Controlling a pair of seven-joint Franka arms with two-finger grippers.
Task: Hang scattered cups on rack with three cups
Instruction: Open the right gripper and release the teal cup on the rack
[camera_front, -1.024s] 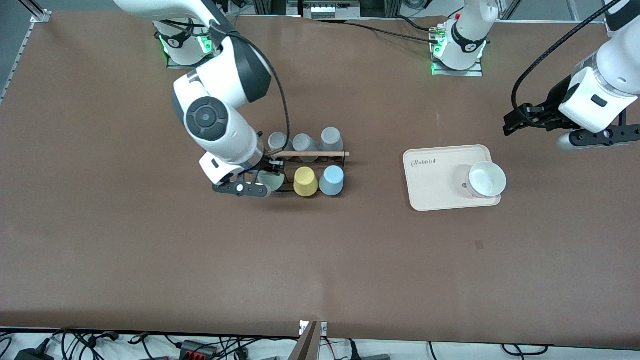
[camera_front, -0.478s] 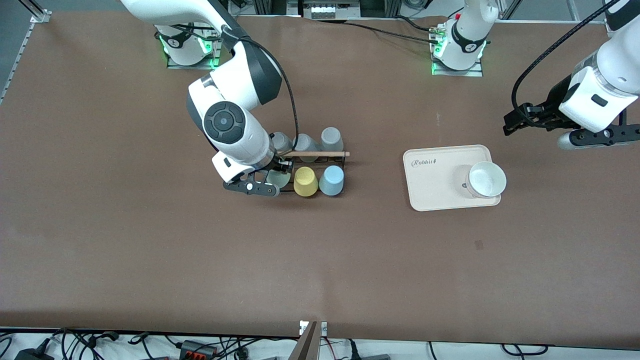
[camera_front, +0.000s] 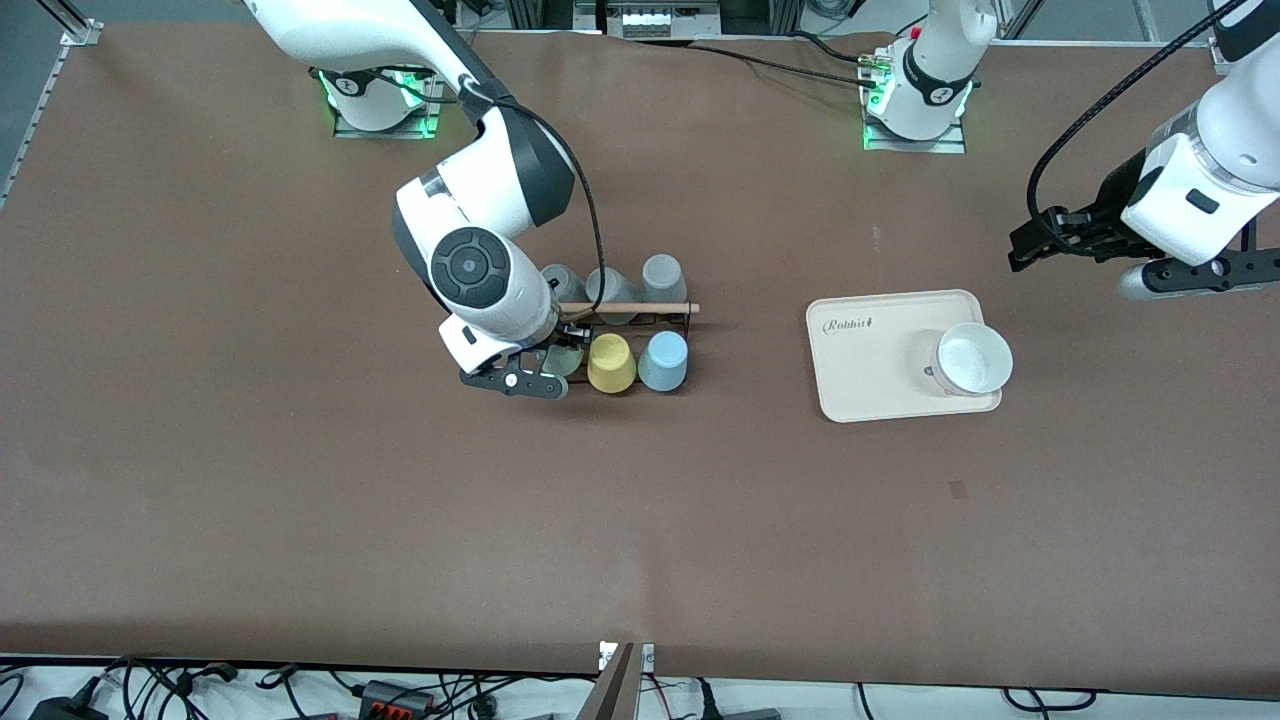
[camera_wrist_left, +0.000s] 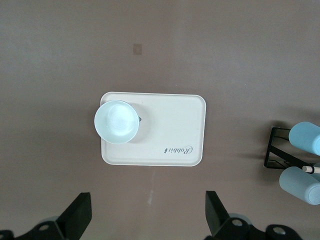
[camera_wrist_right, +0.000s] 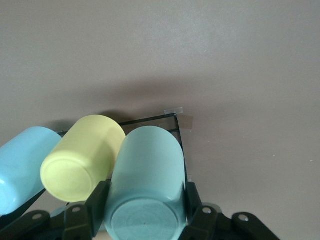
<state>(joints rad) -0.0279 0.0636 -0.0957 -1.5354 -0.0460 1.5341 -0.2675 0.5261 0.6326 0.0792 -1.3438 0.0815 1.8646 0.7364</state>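
Light: bright, even, from overhead
Shadows: soft, short under rack (camera_front: 640, 325)
Glare: none
Focus: sharp in every view

The right arm's wrist covers most of the mint green cup (camera_front: 562, 358) and one end of the rack (camera_front: 640, 318) in the front view. In the left wrist view, the picture's edge cuts off the light blue cup (camera_wrist_left: 304, 138) and a grey cup (camera_wrist_left: 300, 184). The left gripper (camera_wrist_left: 146, 220) shows only its two fingers there.
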